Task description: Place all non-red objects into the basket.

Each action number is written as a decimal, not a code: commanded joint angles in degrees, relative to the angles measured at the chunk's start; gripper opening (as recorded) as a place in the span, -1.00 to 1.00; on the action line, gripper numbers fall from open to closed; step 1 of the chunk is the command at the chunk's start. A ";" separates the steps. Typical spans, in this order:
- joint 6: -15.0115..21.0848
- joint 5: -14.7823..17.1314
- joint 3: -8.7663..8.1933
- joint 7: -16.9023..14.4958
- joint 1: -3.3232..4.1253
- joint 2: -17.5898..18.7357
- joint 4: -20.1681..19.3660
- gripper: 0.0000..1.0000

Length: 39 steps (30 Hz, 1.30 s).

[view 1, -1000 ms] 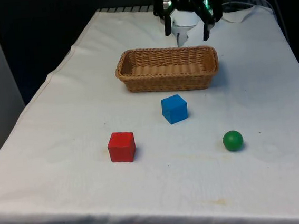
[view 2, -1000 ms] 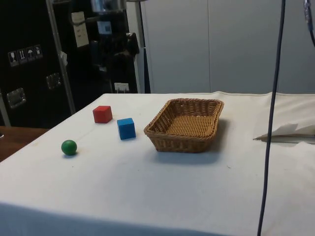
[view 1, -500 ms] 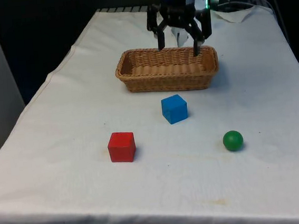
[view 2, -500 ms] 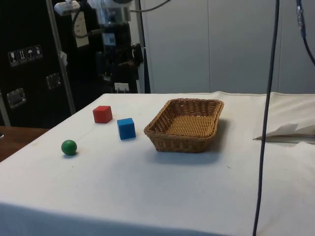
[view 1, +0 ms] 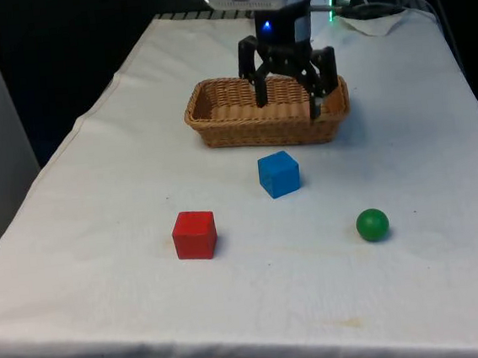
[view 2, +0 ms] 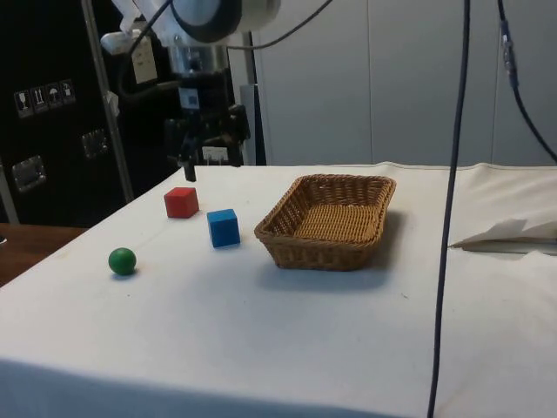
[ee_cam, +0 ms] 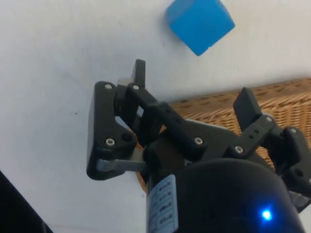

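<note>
Gripper (view 1: 287,111) above cloth beside basket (view 1: 216,113), fingers spread, empty
Blue cube (view 1: 278,173) lies on cloth just beyond it

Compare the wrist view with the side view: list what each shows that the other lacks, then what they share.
Wrist view alone: the open gripper from close up, its fingers spread, empty.

Side view alone: the red cube, the green ball, dark cabinets and hanging black cables.

Both: the blue cube, the wicker basket and the white cloth.
</note>
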 commanded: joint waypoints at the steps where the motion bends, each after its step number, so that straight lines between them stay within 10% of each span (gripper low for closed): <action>1: 0.46 0.92 0.23 0.17 -0.23 0.57 0.23 1.00; 16: 3.21 2.52 0.52 5.67 -0.34 5.50 1.03 1.00; 39: 3.61 6.25 -0.86 6.07 -0.34 11.06 4.76 1.00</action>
